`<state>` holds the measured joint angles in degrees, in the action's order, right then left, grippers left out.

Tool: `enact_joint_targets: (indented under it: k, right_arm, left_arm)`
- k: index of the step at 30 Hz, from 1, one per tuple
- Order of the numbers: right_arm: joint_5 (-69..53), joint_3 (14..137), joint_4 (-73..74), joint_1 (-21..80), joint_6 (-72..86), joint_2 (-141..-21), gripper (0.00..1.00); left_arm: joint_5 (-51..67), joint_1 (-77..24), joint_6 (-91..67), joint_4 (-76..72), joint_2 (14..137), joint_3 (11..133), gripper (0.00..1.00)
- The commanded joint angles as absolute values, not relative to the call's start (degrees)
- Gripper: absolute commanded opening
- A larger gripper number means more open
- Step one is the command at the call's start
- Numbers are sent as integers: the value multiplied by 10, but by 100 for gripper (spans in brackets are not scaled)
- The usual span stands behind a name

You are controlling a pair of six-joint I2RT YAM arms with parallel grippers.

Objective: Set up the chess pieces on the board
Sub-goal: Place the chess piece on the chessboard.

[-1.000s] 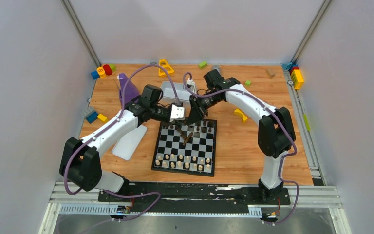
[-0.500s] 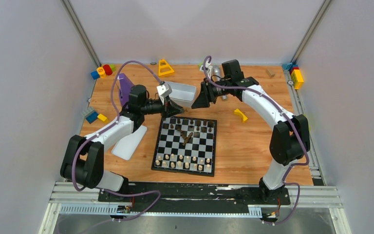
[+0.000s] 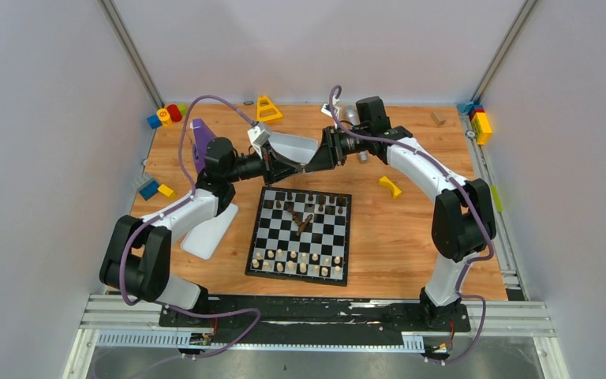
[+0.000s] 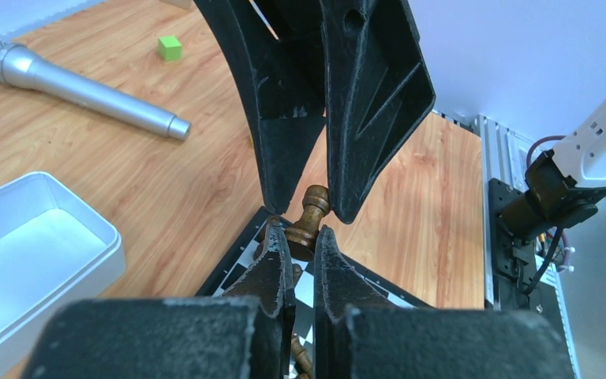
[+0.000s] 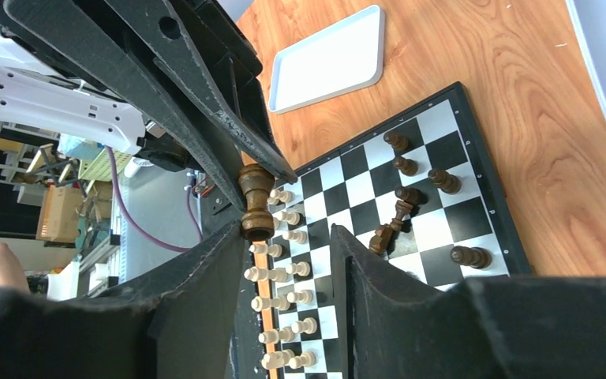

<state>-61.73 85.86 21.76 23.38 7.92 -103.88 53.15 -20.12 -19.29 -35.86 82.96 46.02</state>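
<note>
The board (image 3: 316, 237) lies in the middle of the table. Pale chess pieces (image 3: 300, 260) stand in two rows at its near edge. Dark chess pieces (image 3: 321, 208) sit at the far side, some fallen (image 3: 301, 223). Both grippers meet tip to tip in the air behind the board's far edge. My left gripper (image 3: 294, 166) (image 4: 304, 234) is shut on the base of a dark brown piece (image 4: 311, 221) (image 5: 254, 201). My right gripper (image 3: 316, 162) (image 5: 288, 237) is open, with the piece's other end by one fingertip (image 5: 233, 241).
A white tray (image 3: 312, 144) (image 4: 31, 245) stands just behind the grippers. Left of the board lies a white lid (image 3: 209, 229) (image 5: 327, 59). A silver microphone (image 4: 79, 87), a purple object (image 3: 203, 138), yellow blocks (image 3: 390, 186) and coloured blocks (image 3: 166, 114) lie around the back.
Both grippers rose from the board's far rows and drew back. Half a second ago they were apart; now their tips meet. The right jaws opened.
</note>
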Motion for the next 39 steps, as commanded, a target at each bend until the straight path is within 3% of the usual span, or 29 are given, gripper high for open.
enact_joint_targets:
  k: [1, 6, 17, 25, 29, 33, 35, 39]
  right_arm:
    - [-646, 873, 184, 236, 98, -1040, 43]
    - [-659, 876, 178, 236, 103, -1041, 40]
    - [-678, 883, 172, 237, 110, -1049, 23]
    - [-679, 890, 173, 236, 108, -1050, 3]
    - [-649, 896, 180, 236, 93, -1045, 0]
    - [-594, 922, 223, 238, 56, -1043, 0]
    - [-555, 950, 267, 245, 23, -1050, 0]
    - [-468, 1012, 349, 275, -49, -1075, 0]
  left_arm:
    - [529, -202, -213, -399, 831, 456, 0]
    - [530, -202, -212, -399, 834, 455, 0]
    - [533, -202, -207, -396, 840, 458, 0]
    - [537, -201, -188, -374, 844, 459, 3]
    - [534, -201, -124, -301, 829, 470, 27]
    - [529, -186, -39, -193, 801, 487, 64]
    - [529, -164, -8, -137, 784, 495, 76]
    - [523, -104, 78, -17, 741, 508, 85]
